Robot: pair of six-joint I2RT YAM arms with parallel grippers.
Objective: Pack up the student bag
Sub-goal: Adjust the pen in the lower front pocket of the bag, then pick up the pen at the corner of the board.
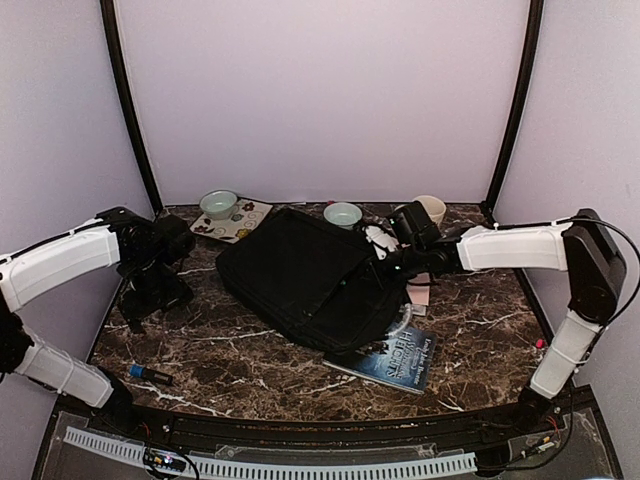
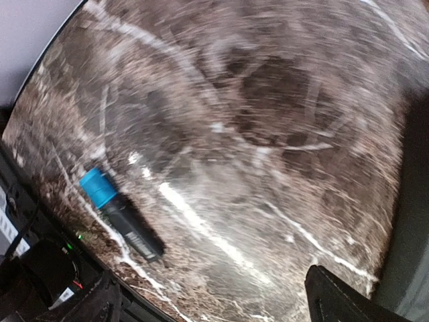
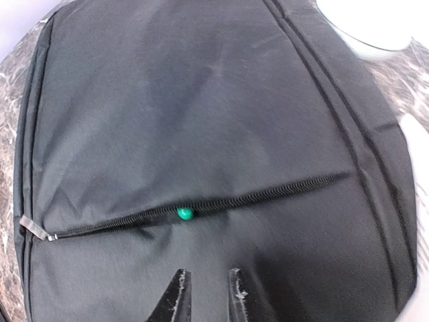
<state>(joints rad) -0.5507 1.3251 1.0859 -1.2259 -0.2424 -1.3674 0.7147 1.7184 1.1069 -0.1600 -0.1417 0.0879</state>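
The student bag (image 1: 300, 275) lies flat in the middle of the table, black. In the right wrist view its fabric (image 3: 201, 100) fills the frame, crossed by an open zip (image 3: 268, 193) with the green end of something showing in it. My right gripper (image 3: 205, 280) hovers just short of that green end, its fingers a narrow gap apart with nothing between them. My left gripper (image 1: 145, 300) is over bare table left of the bag. Its fingers (image 2: 342, 302) are spread wide and empty in a blurred view.
A black marker with a blue cap (image 2: 98, 187) lies near the table's front left edge (image 1: 150, 374). A blue book (image 1: 400, 360) sticks out from under the bag's near right corner. Two bowls (image 1: 219, 204) (image 1: 343, 214), a patterned mat (image 1: 245, 222) and a cup (image 1: 430, 208) stand along the back.
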